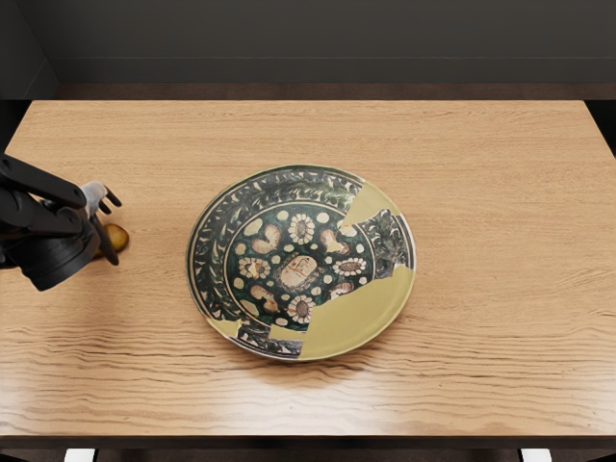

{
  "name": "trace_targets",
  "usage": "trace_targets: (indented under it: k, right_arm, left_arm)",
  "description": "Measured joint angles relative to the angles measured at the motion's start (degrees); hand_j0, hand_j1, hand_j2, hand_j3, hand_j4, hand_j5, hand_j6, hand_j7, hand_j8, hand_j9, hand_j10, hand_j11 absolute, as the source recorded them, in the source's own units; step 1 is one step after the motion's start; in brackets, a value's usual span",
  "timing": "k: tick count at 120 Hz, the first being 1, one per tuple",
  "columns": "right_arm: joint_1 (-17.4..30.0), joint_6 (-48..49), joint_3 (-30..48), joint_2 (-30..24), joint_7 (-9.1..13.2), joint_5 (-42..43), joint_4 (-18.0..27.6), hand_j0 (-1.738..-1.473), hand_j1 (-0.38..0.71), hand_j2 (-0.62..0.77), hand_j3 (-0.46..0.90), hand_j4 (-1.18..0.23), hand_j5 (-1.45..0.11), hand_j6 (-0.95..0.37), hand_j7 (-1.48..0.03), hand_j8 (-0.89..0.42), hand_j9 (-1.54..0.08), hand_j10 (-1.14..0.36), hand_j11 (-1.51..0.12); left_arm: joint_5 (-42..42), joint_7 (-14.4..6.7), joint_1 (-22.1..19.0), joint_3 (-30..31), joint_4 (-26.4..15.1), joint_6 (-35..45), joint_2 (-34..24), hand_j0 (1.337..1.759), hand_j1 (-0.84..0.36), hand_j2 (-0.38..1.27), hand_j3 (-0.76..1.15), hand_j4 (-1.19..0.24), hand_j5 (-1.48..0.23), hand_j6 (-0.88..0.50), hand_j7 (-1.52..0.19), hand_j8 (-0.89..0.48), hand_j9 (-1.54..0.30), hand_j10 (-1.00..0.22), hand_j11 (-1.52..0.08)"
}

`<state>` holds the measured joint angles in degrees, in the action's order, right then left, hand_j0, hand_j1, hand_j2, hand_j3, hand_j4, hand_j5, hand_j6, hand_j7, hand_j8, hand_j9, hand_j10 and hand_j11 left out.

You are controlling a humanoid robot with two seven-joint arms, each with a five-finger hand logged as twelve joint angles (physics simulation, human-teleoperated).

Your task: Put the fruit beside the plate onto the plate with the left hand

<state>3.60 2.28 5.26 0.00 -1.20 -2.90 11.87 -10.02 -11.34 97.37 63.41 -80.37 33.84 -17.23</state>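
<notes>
One wooden table [481, 173], one patterned plate [371, 308] set near its middle, one left hand [91, 217] lowered well left of the plate, its grip not discernible, one small yellow fruit [117, 236] left outside the plate, on the tabletop to the plate's left, partly covered by the hand

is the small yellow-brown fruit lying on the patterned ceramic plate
No, the small yellow-brown fruit sits on the wooden table, left of the patterned plate.

Where I work looks like a rendered test setup, probably lab-like: wood-grain table [481, 173], flat dark wall [308, 38] behind, one ornate plate [204, 252].
</notes>
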Motion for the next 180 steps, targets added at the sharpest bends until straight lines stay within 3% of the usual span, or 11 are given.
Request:
trace_targets:
  k: [95, 117, 132, 145, 180]
  right_arm:
    - [0.0, 0.0, 0.0, 0.0, 0.0, 0.0, 0.0, -1.658, -0.34, 0.00, 0.00, -0.01, -0.01, -0.01, -0.01, -0.01, -0.01, -0.01, -0.01]
    - [0.0, 0.0, 0.0, 0.0, 0.0, 0.0, 0.0, -1.658, -0.34, 0.00, 0.00, -0.01, -0.01, -0.01, -0.01, -0.01, -0.01, -0.01, -0.01]
    - [0.0, 0.0, 0.0, 0.0, 0.0, 0.0, 0.0, -1.658, -0.34, 0.00, 0.00, -0.01, -0.01, -0.01, -0.01, -0.01, -0.01, -0.01, -0.01]
    - [0.0, 0.0, 0.0, 0.0, 0.0, 0.0, 0.0, -1.658, -0.34, 0.00, 0.00, -0.01, -0.01, -0.01, -0.01, -0.01, -0.01, -0.01, -0.01]
    - [0.0, 0.0, 0.0, 0.0, 0.0, 0.0, 0.0, -1.658, -0.34, 0.00, 0.00, -0.01, -0.01, -0.01, -0.01, -0.01, -0.01, -0.01, -0.01]
  left_arm:
    - [-1.3, 0.1, -0.3, 0.1, 0.0, 0.0, 0.1, 1.658, -0.15, 0.08, 0.00, -0.41, -0.54, -0.41, -0.54, -0.41, -0.54, -0.41, -0.54]
    - [-2.0, 0.0, -0.3, 0.1, 0.0, -0.2, 0.1, 1.658, -0.27, 0.10, 0.00, -0.52, -0.67, -0.51, -0.67, -0.52, -0.67, -0.52, -0.67]
    - [-2.5, 0.0, -0.2, 0.0, -0.1, -0.6, 0.1, 1.656, -0.32, 0.19, 0.00, -0.62, -0.79, -0.47, -0.80, -0.52, -0.81, -0.59, -0.81]
    - [-2.8, 0.0, -0.1, -0.1, -0.1, -0.8, 0.0, 1.655, -0.32, 0.30, 0.00, -0.67, -0.86, -0.49, -0.87, -0.54, -0.88, -0.63, -0.89]
    - [-2.9, -0.1, 0.1, -0.2, -0.7, -1.5, -0.1, 1.652, -0.25, 0.24, 0.00, -0.71, -0.94, -0.53, -0.95, -0.57, -0.97, -0.67, -0.98]
